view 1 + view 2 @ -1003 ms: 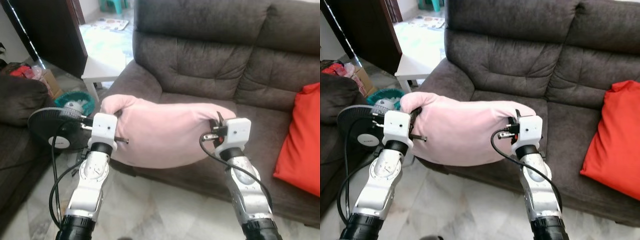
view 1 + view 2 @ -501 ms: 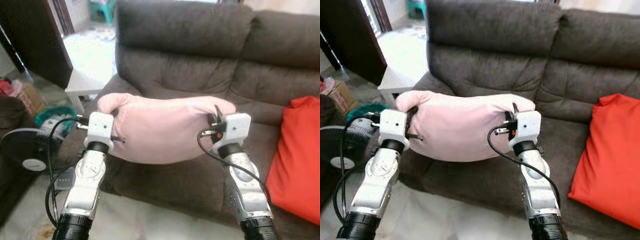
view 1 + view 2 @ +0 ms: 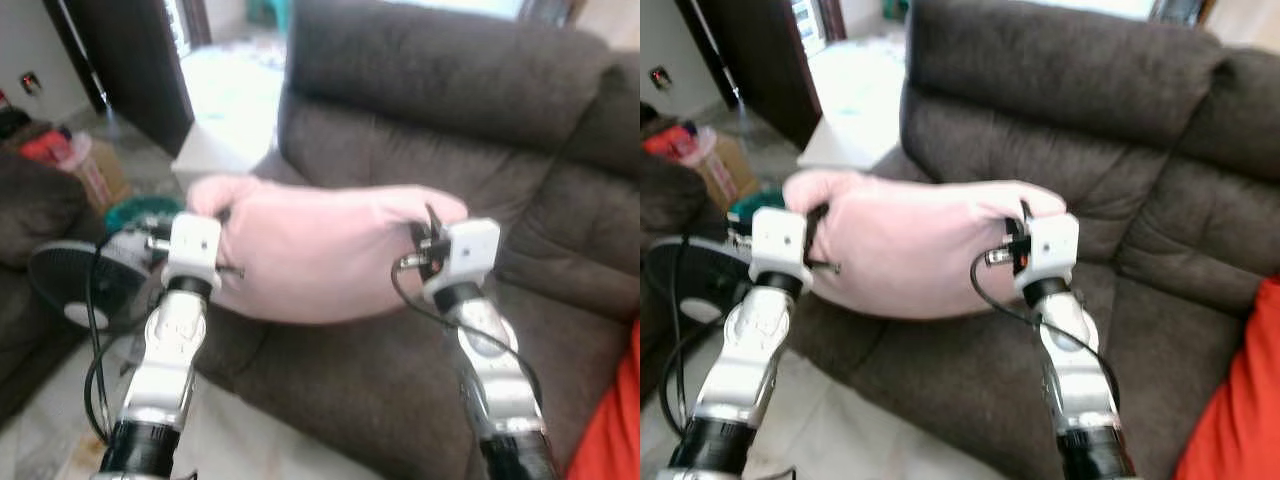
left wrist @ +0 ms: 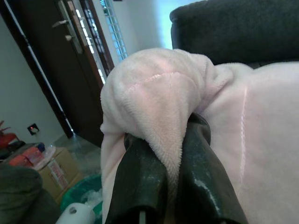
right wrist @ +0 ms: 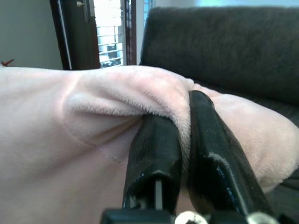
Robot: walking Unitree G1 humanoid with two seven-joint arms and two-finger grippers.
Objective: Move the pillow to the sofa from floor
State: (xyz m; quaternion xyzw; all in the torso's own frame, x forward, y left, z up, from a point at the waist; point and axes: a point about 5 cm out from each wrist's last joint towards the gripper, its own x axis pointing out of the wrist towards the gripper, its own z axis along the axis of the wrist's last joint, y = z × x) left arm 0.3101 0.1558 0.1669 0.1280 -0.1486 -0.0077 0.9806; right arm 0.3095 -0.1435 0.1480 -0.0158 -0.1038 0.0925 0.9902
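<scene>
Pink pillow [image 3: 325, 255] held above the sofa [image 3: 430, 120] seat edge, left gripper [image 4: 174, 156] and right gripper [image 5: 184, 140] each pinching an end. Fan [image 3: 75, 285] at 9 o'clock; red cushion [image 3: 1240, 420] at 4 o'clock. Tiled floor [image 3: 240, 450] below.

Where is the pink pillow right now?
The pink pillow hangs between the left gripper and right gripper, over the dark sofa's seat edge.

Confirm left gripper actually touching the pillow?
Touching. Left wrist view: the left gripper fingers pinch a fold of the pink pillow between them, fabric bulging over the tips.
</scene>
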